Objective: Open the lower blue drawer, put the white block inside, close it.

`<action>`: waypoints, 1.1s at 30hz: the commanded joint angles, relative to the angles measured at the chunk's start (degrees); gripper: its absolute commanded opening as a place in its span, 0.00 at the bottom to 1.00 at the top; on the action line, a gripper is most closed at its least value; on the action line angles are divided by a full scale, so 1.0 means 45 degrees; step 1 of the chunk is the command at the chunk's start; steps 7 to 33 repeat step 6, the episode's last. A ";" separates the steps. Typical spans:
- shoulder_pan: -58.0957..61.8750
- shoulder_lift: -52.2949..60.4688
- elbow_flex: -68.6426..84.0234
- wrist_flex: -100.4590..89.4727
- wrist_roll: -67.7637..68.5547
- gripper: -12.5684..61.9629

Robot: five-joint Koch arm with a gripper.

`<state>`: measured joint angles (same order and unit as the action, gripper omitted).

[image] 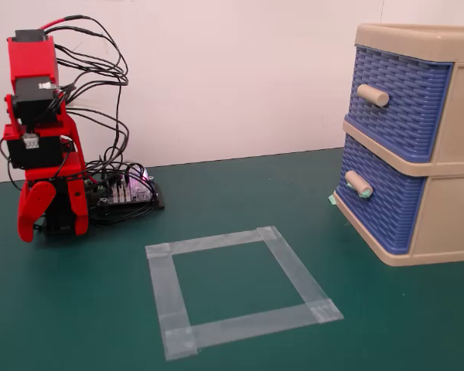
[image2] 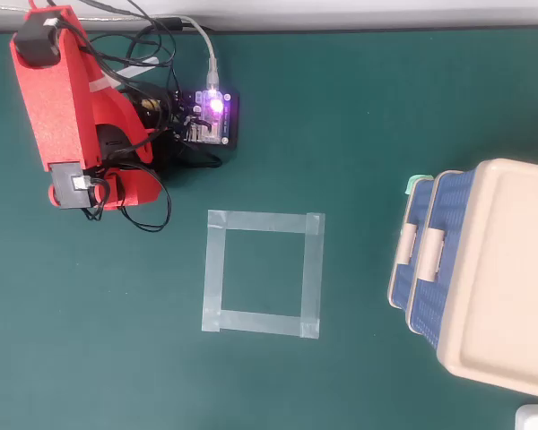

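Arm [image: 40, 131]: we see it folded upright at the left of the fixed view, and in the upper left of the overhead view [image2: 67, 103].
End effector [image: 32, 220]: it points down near the worktop [image: 240, 348], left edge of the fixed view. We see one red jaw in front with the other behind it, and it is part open. It holds nothing we can see.
Lower drawer [image: 379, 202]: right side of the fixed view, lower slot of the beige cabinet [image: 452, 201]. We note it pushed in, its front about level with the upper drawer [image: 398, 97]. Overhead, both fronts show as narrow blue strips at the cabinet's left edge [image2: 418, 260].
Handle [image: 359, 185]: beige with pale teal ends, sticking out from the lower drawer front.
White block: we find it in neither view.
Tape square [image: 240, 290]: lies flat at centre of the worktop, nothing inside its outline; overhead [image2: 264, 273] it sits between arm and cabinet, well apart from both.
Controller board [image2: 211, 116]: just right of the arm base, a violet light lit.
Cables [image: 100, 54]: black loops from the arm top down to the board.
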<state>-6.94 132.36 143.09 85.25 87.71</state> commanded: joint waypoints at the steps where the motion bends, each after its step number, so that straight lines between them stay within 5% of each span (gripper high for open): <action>1: -0.0234 0.0508 0.0059 0.2012 0.0098 0.63; 33: -0.0234 0.0508 0.0059 0.2012 0.0098 0.63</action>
